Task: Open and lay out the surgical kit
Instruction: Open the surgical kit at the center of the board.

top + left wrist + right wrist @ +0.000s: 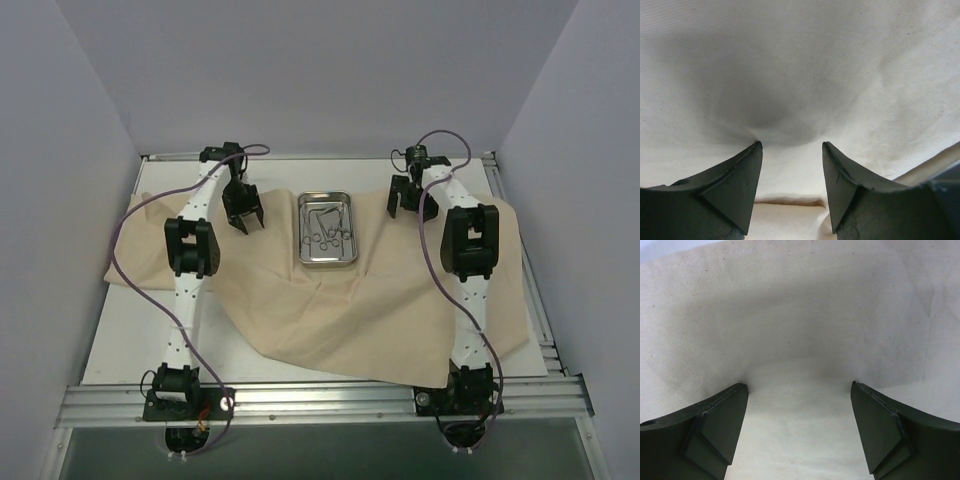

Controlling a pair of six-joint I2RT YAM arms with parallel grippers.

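The surgical kit lies unwrapped. Its beige cloth wrap (340, 315) is spread over the table. On the cloth, at the middle back, sits the steel tray (301, 240) with several silver forceps (326, 228) lying inside it. My left gripper (245, 222) points down at the cloth just left of the tray. In the left wrist view this gripper (792, 144) has its jaws apart, tips on the cloth (800, 70), with a small fold raised between them. My right gripper (410, 206) is right of the tray. It stands wide open (798, 385), tips touching flat cloth (800, 315).
The cloth wrinkles and hangs toward the near edge of the white table top (130, 350). Grey walls close in the back and both sides. A metal rail (320, 400) runs along the front by the arm bases.
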